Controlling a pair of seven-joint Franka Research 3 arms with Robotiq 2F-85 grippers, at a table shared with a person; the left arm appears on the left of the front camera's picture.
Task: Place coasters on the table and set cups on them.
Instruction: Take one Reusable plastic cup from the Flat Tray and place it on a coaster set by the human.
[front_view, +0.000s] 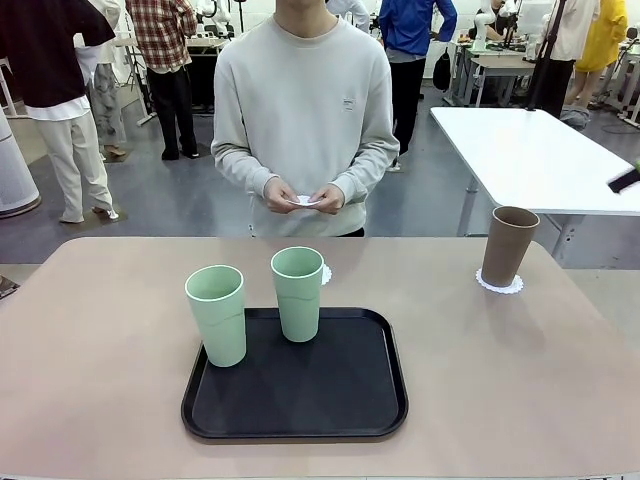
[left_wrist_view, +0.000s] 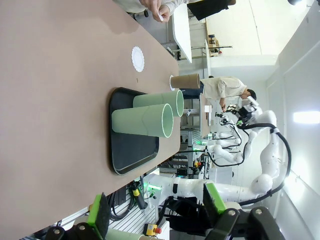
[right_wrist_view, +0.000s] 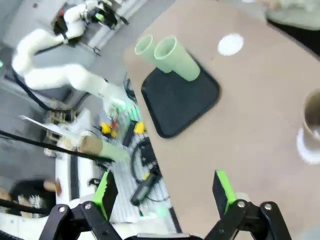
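Two mint green cups (front_view: 217, 315) (front_view: 298, 293) stand upright on a black tray (front_view: 300, 400) on the beige table (front_view: 100, 330). Just behind the tray a white coaster (front_view: 325, 273) lies bare on the table. At the far right a brown cup (front_view: 508, 246) stands on another coaster (front_view: 499, 284). The person at the far side holds a third coaster (front_view: 305, 200) in both hands. My left gripper (left_wrist_view: 155, 207) hangs open and empty off the table's end, well away from the mint cups (left_wrist_view: 142, 121). My right gripper (right_wrist_view: 165, 192) is open and empty, high above the table's near edge, with the brown cup (right_wrist_view: 312, 120) at its picture's right edge.
A glossy white table (front_view: 540, 150) stands behind at the right. Other people stand farther back. Bare tabletop lies to the left and right of the tray. In the right wrist view my white left arm (right_wrist_view: 55, 70) stands beside the table.
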